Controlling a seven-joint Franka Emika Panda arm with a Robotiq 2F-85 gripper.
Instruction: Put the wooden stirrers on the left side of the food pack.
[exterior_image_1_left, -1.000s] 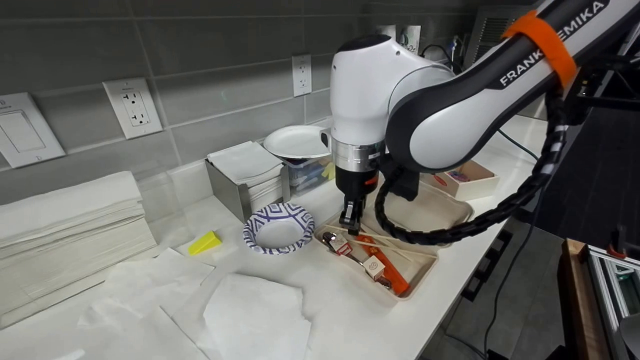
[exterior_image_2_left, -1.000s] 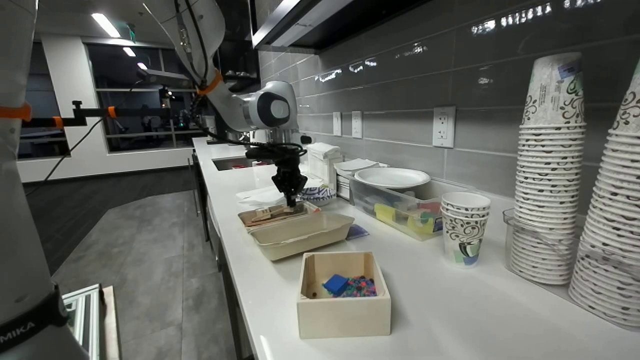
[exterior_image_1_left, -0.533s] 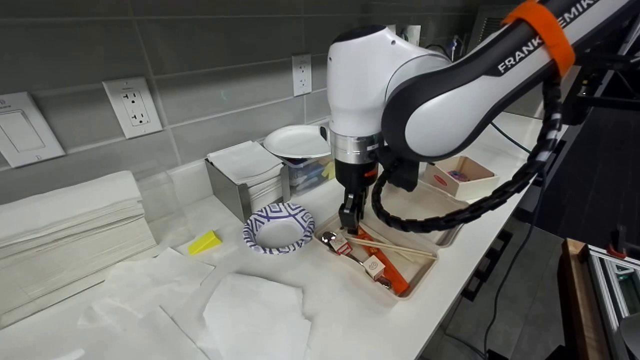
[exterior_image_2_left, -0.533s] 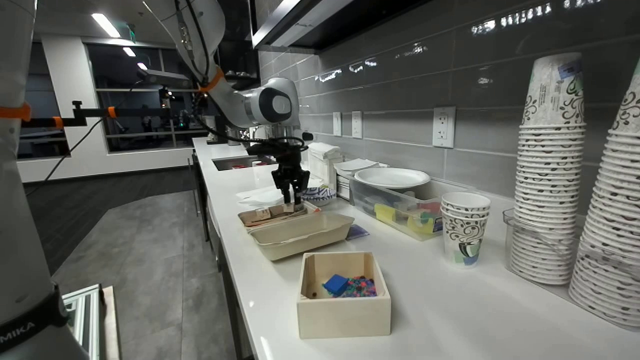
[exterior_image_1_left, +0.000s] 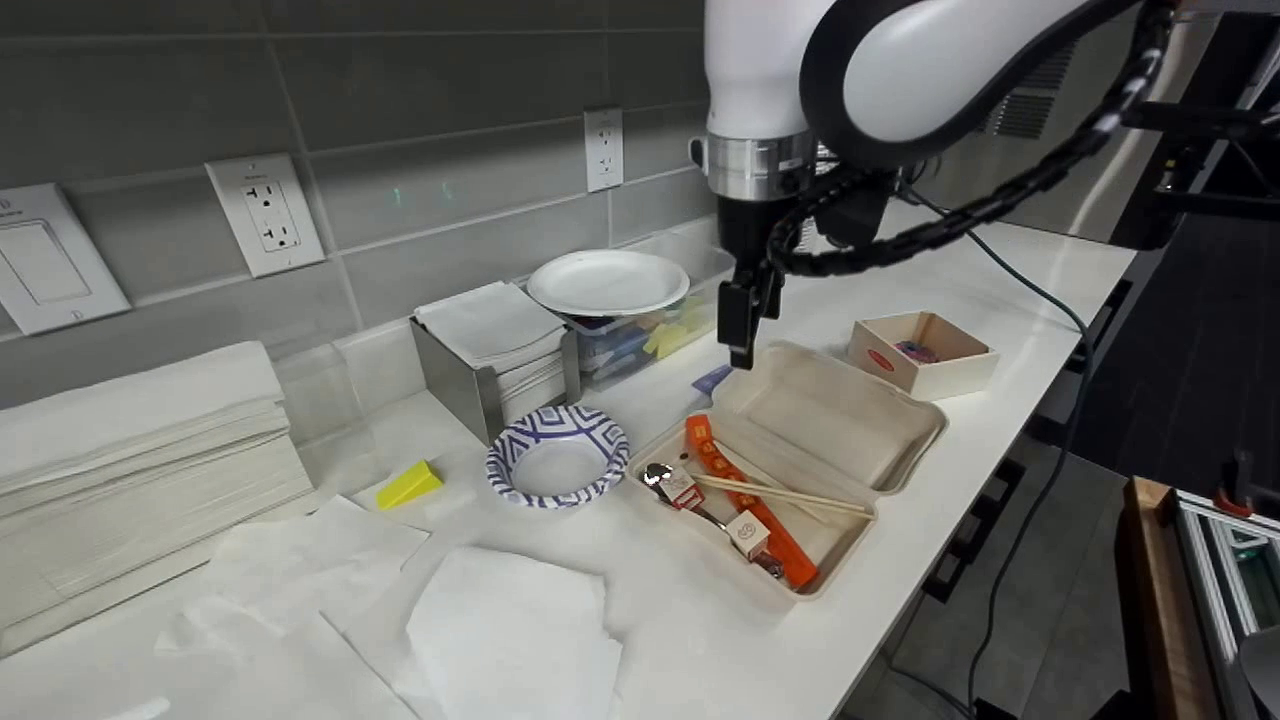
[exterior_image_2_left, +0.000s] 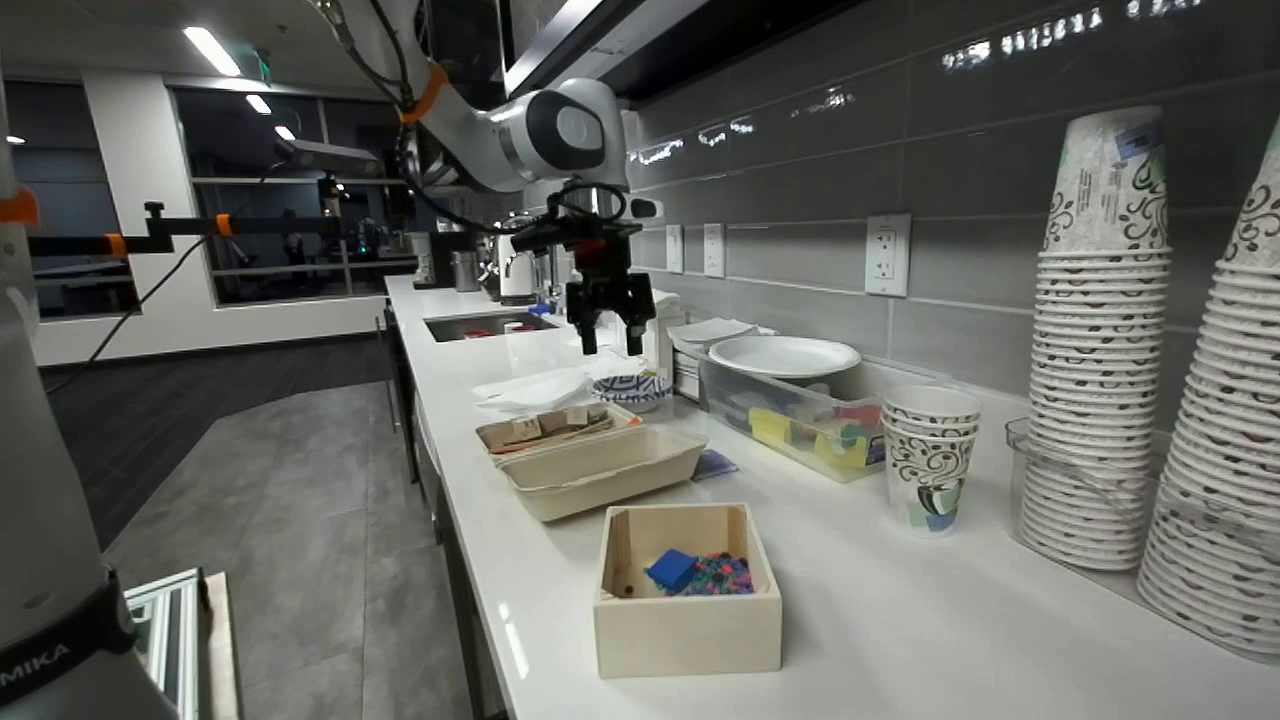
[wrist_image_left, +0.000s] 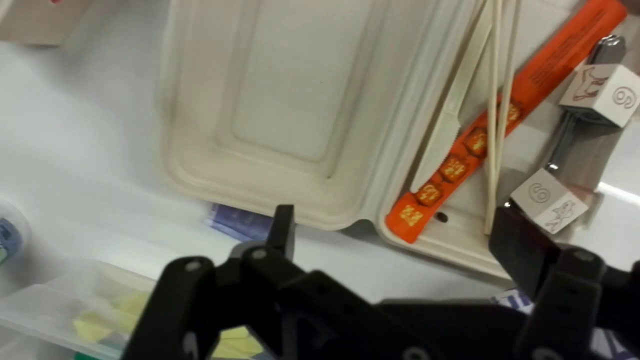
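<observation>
Above the counter (exterior_image_1_left: 720, 650), near the food pack (exterior_image_1_left: 830, 420): gripper (exterior_image_2_left: 612, 346) hangs clear of everything, fingers (wrist_image_left: 283, 227) spread — nothing between them
Pack layout: hinged, lying open, its filled half (exterior_image_1_left: 832, 540) lower-left in an exterior view
Wooden stirrers (wrist_image_left: 492, 145): two sticks inside the filled half, crossing over the orange wrapper (wrist_image_left: 535, 85) and converging toward one end
Stirrer placement: judged complete — both lie within the pack and no grip is held on them
Remaining stirrer work: probably none beyond backing the gripper off
Pack side: to be verified, since the wrist view puts the filled half on the right and the task wording fixes no viewpoint
Pale knife (wrist_image_left: 445, 131): serrations readable in the wrist view, lost in both exterior views
Printed cubes (wrist_image_left: 549, 202): animal drawings readable in the wrist view only
Spoon bowl (exterior_image_1_left: 657, 474): plain in an exterior view, largely masked by a finger in the wrist view
Blue block (exterior_image_2_left: 672, 569): distinct inside the wooden box (exterior_image_2_left: 690, 640) in an exterior view alone
</observation>
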